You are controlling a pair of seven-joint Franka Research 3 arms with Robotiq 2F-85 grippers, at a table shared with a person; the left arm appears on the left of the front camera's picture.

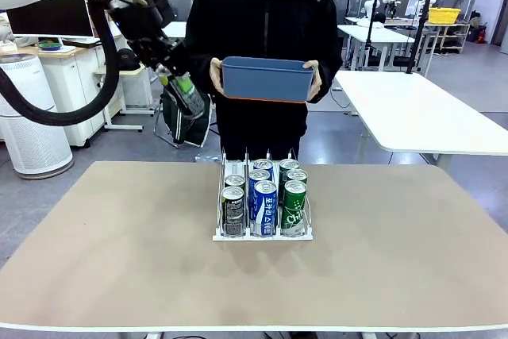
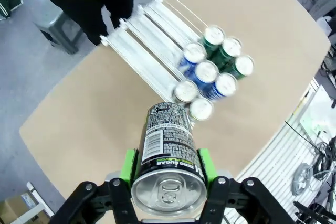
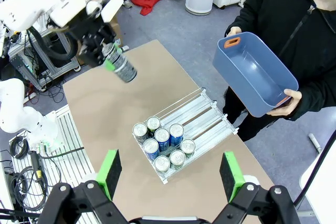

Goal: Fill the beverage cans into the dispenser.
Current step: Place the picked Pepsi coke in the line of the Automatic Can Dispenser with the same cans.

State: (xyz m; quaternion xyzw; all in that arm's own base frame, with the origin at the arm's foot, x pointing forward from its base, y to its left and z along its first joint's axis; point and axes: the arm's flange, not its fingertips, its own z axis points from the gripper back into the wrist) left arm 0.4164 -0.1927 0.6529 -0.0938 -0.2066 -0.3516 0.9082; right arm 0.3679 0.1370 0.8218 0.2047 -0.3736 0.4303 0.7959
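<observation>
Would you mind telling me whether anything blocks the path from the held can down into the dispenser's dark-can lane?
Nothing visible does. The left tool holds the dark can in open air up and left of the dispenser, whose rear lanes behind the loaded cans are open.

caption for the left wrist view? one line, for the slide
Left gripper shut on a dark can above the table, beside the dispenser holding eight cans.
</observation>
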